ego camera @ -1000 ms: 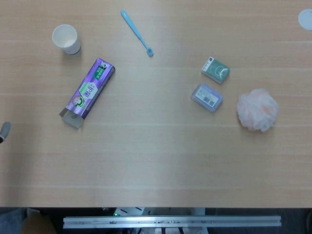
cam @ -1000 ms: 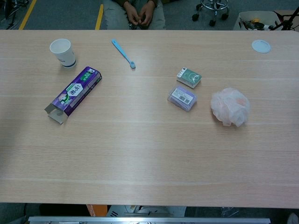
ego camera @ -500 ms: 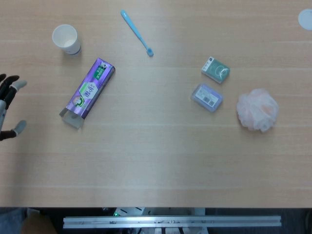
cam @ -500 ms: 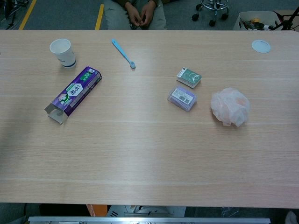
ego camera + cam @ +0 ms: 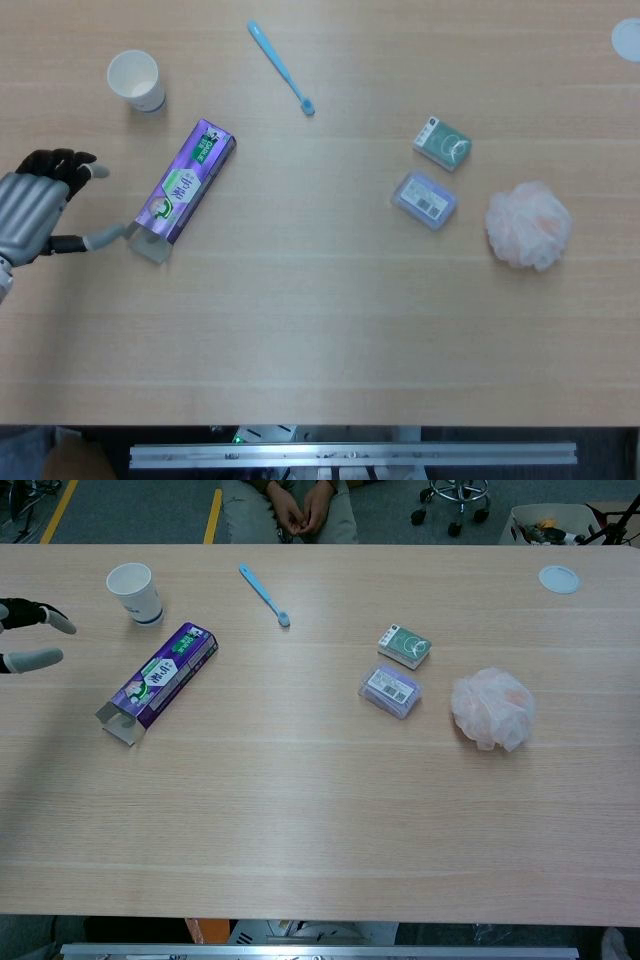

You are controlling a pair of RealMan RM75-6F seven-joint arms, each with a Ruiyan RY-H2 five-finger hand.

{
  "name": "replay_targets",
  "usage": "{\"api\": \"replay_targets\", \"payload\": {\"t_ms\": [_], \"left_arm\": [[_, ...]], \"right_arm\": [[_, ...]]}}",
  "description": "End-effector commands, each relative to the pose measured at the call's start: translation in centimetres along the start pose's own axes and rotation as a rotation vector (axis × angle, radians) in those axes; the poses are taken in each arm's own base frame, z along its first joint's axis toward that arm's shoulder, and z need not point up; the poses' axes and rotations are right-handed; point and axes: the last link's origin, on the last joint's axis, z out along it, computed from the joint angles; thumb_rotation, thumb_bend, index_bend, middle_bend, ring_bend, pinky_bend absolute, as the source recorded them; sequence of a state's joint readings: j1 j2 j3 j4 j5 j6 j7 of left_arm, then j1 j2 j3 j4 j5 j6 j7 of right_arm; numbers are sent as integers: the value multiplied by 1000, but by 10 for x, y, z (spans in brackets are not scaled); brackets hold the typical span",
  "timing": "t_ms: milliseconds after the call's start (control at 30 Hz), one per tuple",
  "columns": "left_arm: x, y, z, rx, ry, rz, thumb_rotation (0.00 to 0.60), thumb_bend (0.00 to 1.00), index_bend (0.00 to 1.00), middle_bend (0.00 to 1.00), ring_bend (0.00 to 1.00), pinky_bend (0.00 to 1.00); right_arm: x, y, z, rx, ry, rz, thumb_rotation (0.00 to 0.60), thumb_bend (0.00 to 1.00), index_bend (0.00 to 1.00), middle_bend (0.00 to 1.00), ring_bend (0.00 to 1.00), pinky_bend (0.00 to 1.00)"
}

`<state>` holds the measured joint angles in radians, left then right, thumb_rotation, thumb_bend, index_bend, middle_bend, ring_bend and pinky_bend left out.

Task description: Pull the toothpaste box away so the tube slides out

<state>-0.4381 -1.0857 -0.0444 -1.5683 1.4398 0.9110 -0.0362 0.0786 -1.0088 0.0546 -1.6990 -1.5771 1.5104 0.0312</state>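
The purple toothpaste box [image 5: 182, 188] [image 5: 160, 678] lies flat and slanted on the left part of the table, its open flap end at the lower left. No tube shows outside it. My left hand [image 5: 40, 205] [image 5: 30, 635] hovers just left of the box, fingers apart and holding nothing; its thumb tip reaches close to the open flap in the head view. Neither view shows my right hand.
A white paper cup [image 5: 136, 80] stands beyond the box. A blue toothbrush [image 5: 281, 67] lies further back. Right of centre sit a green soap box [image 5: 442, 143], a purple soap box [image 5: 424, 199] and a pink bath sponge [image 5: 529, 224]. A white lid [image 5: 559, 578] lies far right.
My left hand has come in from the left edge and moved right toward the open end of the toothpaste box. The box has not moved.
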Motion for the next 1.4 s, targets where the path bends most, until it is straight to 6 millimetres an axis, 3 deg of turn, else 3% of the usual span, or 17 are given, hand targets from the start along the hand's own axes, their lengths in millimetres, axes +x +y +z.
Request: {"api": "replay_targets", "payload": {"t_ms": [33,500,833,1067,1400], "left_arm": [[-8,4,18,-1,-78,24,0,83,194,140,101,84],[-44,3,44,19,-161,156,0,81,197,138,99,82],[-59,4,46,24,-188,171,0,80,201,133,99,82],[-64,25,54,-27,-175,149,0,79,204,131,99,82],[-62,75,57,-157,-161,140,0,80,206,131,98,82]], "right_arm": [[0,1,-1,-6,0,0,600,294,395,463,377,441],[0,5,-5,-24,-6,-4,600,294,395,463,377,441],[0,7,-8,-36,-5,-6,600,294,395,463,377,441],[2,9,-11,-43,0,-6,600,295,395,464,377,441],[3,14,-17,-61,8,0,600,295,395,464,377,441]]}}
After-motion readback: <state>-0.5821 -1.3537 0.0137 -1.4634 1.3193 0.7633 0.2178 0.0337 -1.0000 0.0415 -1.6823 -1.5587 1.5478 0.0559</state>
